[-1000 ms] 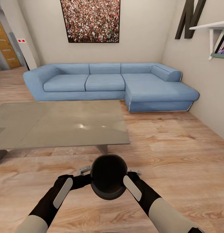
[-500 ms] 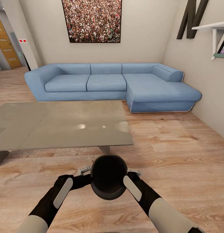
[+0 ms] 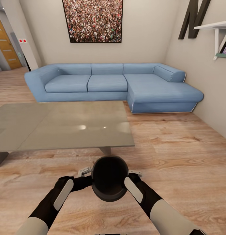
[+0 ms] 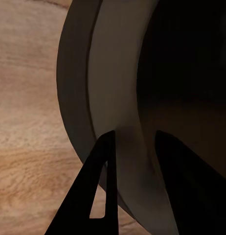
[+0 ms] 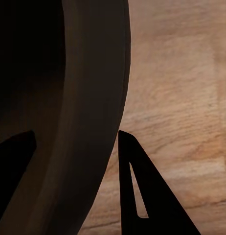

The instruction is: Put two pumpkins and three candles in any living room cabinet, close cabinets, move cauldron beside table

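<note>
The black cauldron (image 3: pixel 109 178) hangs low over the wood floor, just in front of the near edge of the grey-beige coffee table (image 3: pixel 60 125). Both arms hold it by its rim. My left gripper (image 3: pixel 89 176) is shut on the left side of the rim and my right gripper (image 3: pixel 131 175) on the right side. In the left wrist view the left gripper (image 4: pixel 135 161) has one finger inside the cauldron (image 4: pixel 142 98) and one outside its wall. The right gripper (image 5: pixel 76 161) grips the cauldron (image 5: pixel 88 98) the same way. Pumpkins, candles and cabinet are out of view.
A blue corner sofa (image 3: pixel 109 85) stands beyond the table against the far wall. A wall with a white shelf (image 3: pixel 214 27) runs along the right. Open wood floor (image 3: pixel 178 153) lies to the right of the table.
The whole view shifted slightly at first, so the camera moved a little; since then it has held still. The cauldron stays in the same grip between both grippers.
</note>
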### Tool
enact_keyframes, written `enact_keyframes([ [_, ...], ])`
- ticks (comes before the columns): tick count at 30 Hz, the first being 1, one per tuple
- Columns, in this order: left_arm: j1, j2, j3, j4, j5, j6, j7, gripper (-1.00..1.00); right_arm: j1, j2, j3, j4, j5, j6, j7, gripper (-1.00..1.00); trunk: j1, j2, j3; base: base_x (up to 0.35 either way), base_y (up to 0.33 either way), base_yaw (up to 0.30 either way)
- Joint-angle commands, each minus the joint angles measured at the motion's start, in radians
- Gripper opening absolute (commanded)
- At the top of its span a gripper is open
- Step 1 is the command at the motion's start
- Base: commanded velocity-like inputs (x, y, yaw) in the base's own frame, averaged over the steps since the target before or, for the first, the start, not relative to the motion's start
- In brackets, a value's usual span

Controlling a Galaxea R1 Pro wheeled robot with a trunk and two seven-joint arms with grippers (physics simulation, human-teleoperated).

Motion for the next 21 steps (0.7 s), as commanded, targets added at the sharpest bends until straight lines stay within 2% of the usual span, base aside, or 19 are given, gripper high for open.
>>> enact_keyframes([
  [1, -0.001, 0.002, -0.002, 0.000, -0.025, 0.005, 0.008, -1.00, -0.002, 0.000, 0.015, -0.013, -0.025, -0.012, -0.009, -1.00, 0.004, -0.008, -0.004, 0.000, 0.000, 0.000],
  [15, -0.001, 0.002, -0.002, 0.000, -0.025, 0.005, 0.008, -1.00, -0.002, 0.000, 0.015, -0.013, -0.025, -0.012, -0.009, -1.00, 0.057, -0.105, -0.048, 0.000, 0.000, 0.000],
  [21, -0.001, 0.001, -0.002, 0.000, -0.025, 0.005, 0.008, -1.00, -0.002, 0.000, 0.015, -0.013, -0.025, -0.012, -0.009, -1.00, 0.060, -0.107, -0.071, 0.000, 0.000, 0.000],
])
